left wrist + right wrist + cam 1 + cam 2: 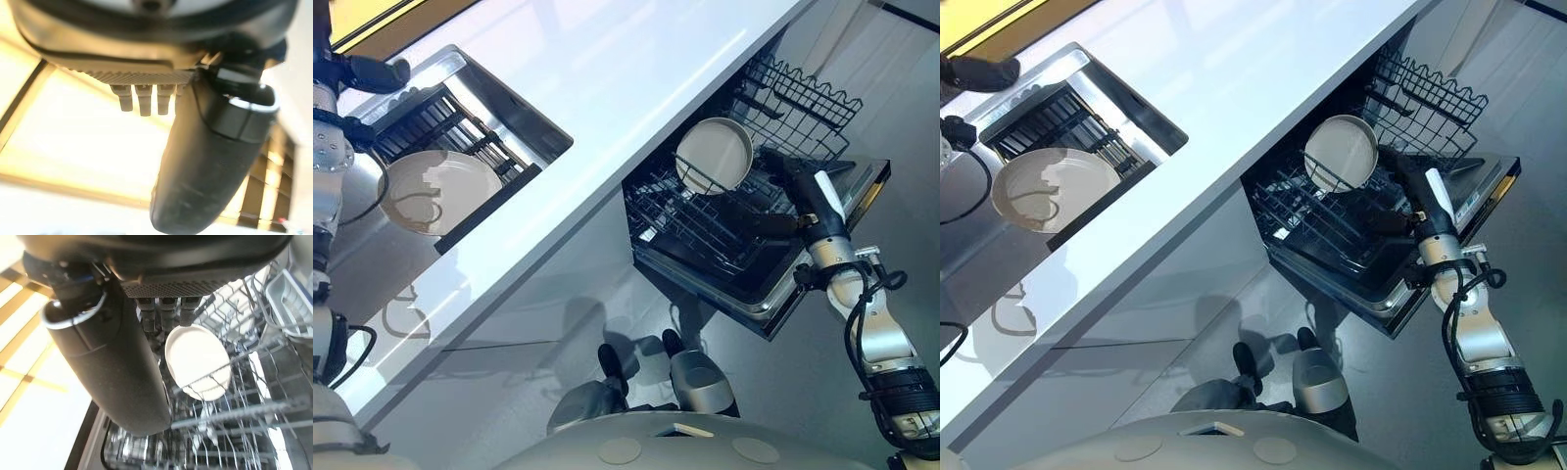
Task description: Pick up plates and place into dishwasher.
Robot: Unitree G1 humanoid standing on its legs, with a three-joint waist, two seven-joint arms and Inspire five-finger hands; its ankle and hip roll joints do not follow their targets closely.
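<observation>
1. Standing on edge, a plate (715, 154) is held upright between the wires of the rack (700, 230), which is pulled out of the open dishwasher (759, 305) below the counter (636, 78).
2. The plate's pale face is turned towards the robot, and its lower rim is crossed by rack wires in the right wrist view.
3. The right hand (788, 178) is seen just beside the plate, on the side away from the counter. Its fingers (162, 313) are held straight and apart from the thumb, and nothing is clasped in them. Whether the fingertips touch the plate's rim cannot be told.
4. A second plate (435, 191) is laid nearly flat in the sink (504, 98), set into the counter well apart from the dishwasher. It rests at the near end of a black sink rack (440, 117).
5. The left hand (374, 73) is held at the far corner of the sink, clear of the second plate. Its fingers are loose and apart, and nothing is held.
</observation>
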